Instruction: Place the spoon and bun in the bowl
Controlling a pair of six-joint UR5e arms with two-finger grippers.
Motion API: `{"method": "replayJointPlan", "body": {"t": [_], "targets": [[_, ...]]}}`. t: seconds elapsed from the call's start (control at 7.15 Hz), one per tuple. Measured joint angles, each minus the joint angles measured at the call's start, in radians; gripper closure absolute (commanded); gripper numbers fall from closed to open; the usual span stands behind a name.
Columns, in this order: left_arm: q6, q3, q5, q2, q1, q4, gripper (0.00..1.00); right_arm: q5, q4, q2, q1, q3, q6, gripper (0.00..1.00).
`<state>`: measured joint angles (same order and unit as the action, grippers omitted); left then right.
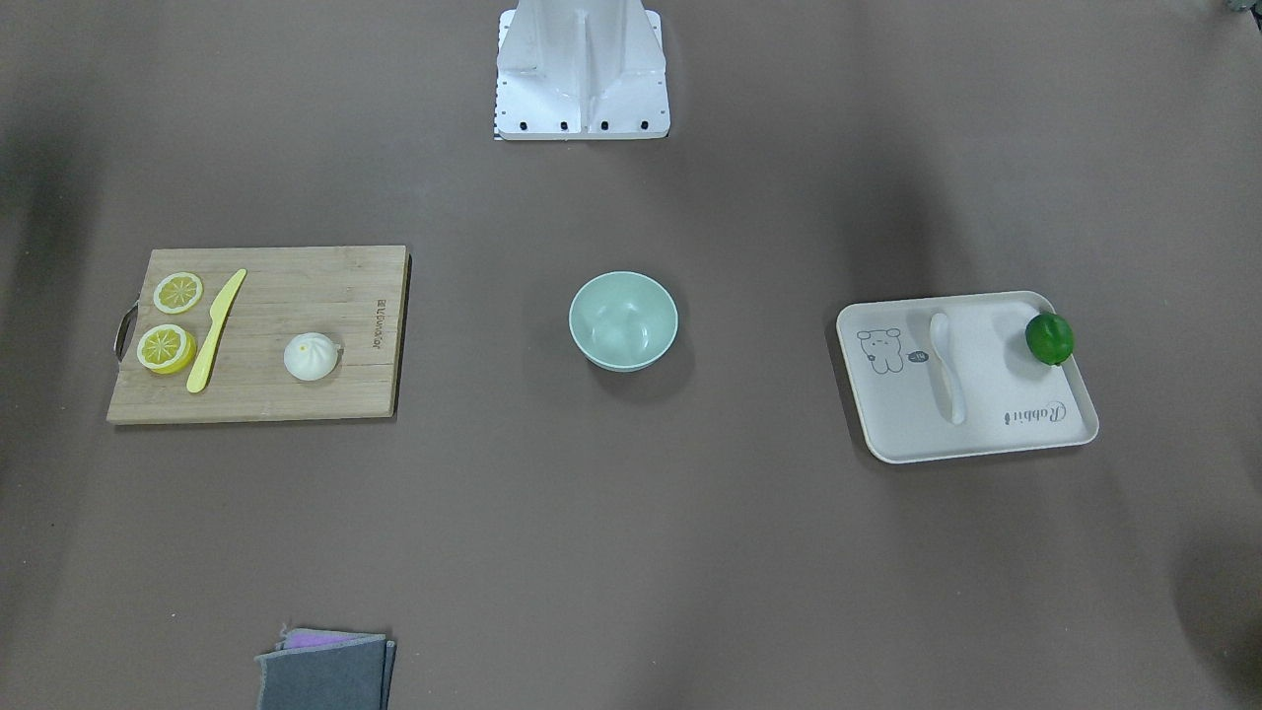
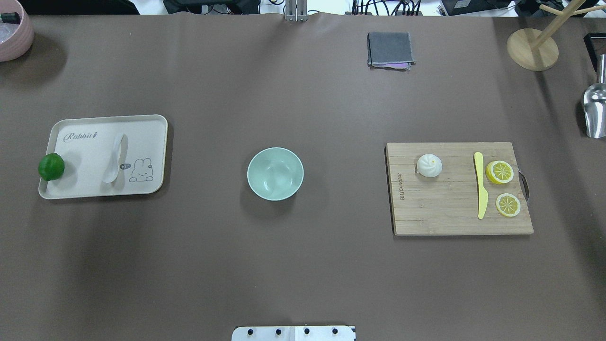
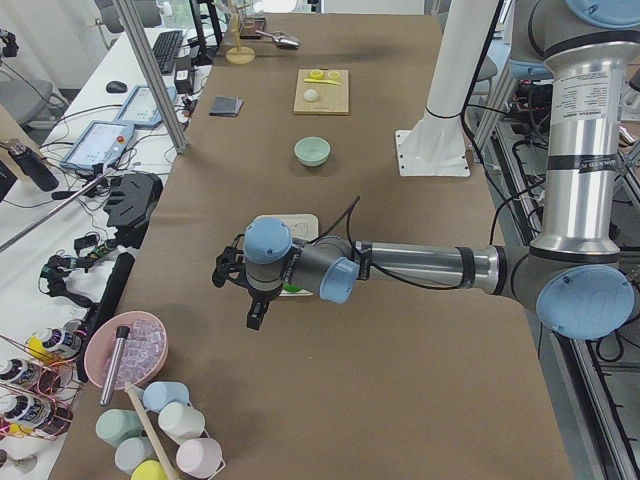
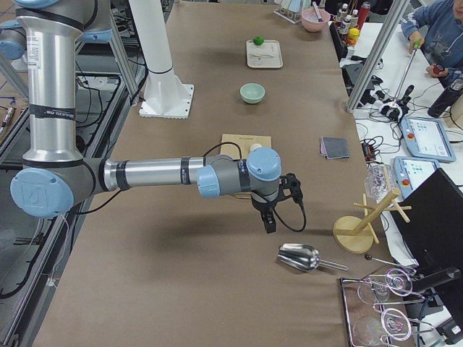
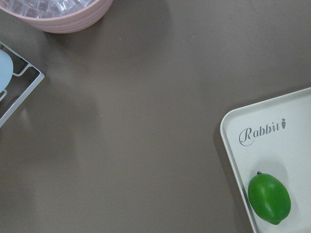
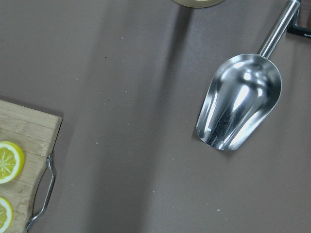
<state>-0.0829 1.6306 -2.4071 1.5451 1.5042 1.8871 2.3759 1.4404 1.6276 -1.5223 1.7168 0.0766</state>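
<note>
Between spoon (image 2: 115,158) and bun (image 2: 429,166) the bowl (image 2: 275,174) is centred (presumably for both arms); left pincer (image 3: 253,318) and right pincer (image 4: 269,223) are open.

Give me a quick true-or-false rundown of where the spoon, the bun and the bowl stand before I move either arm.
1. The bowl is empty. True.
2. The spoon lies on the tray, which also holds the lime. True.
3. The bun sits on the tray. False: it sits on the cutting board.
4. The lemon slices are in the bowl. False: they lie on the cutting board, beside the knife.
</note>
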Motion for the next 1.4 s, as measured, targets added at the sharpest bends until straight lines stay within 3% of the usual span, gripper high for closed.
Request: {"method": "replayJointPlan", "body": {"t": [1.4], "targets": [[-0.009, 0.010, 0.000, 0.004, -0.005, 0.002, 0.02, -0.004, -0.023, -0.001, 0.021, -0.010, 0.000, 0.00]]}}
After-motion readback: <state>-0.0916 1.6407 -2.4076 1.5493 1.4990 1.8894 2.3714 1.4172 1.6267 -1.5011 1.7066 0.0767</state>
